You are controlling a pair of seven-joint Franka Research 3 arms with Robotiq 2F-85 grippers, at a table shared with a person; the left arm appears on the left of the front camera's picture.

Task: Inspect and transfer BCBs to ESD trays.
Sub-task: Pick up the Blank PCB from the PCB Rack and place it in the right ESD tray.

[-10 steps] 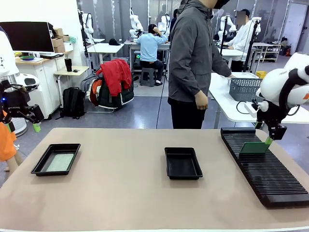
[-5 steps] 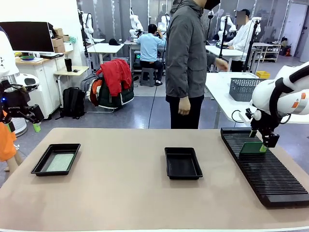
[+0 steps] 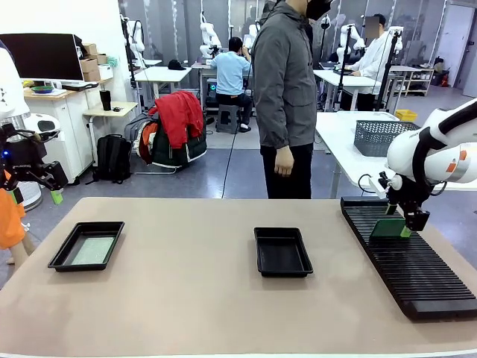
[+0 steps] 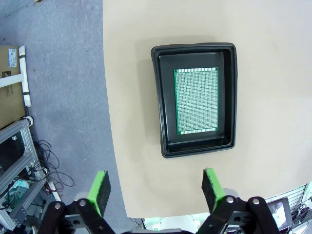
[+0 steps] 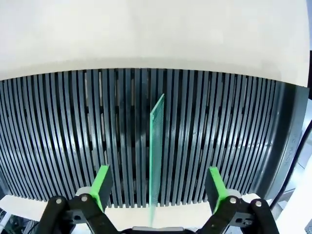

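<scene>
So, starting at the left: the left gripper (image 3: 36,195) hangs up in the air by the left side of the table (image 3: 186,298), fingers spread wide with nothing between them. From its wrist camera, the left tray (image 4: 158,97) lies out past the fingertips, well apart from them and roughly lined up with the gap between the two green pads (image 4: 101,187). One green board (image 4: 196,100) lies flat on that tray's floor, its long side running the same way as the tray's, with black floor showing all round it.

Moving along, the middle tray (image 3: 282,272) sits near the table's centre, well apart from both sets of fingers. A person (image 3: 283,89) in a grey jacket stands on the far side behind it, one arm hanging down.

Over on the right, the right gripper (image 3: 398,220) is down at the long black slotted rack (image 3: 425,283). Its fingers are spread too, not gripping anything. The other board (image 5: 156,146) stands on edge in one of the rack's slots, right between the two pads and about midway. There's a clear gap on each side, so neither pad touches it. A grey mesh basket (image 3: 376,138) sits on a white table further back, well beyond those fingers
</scene>
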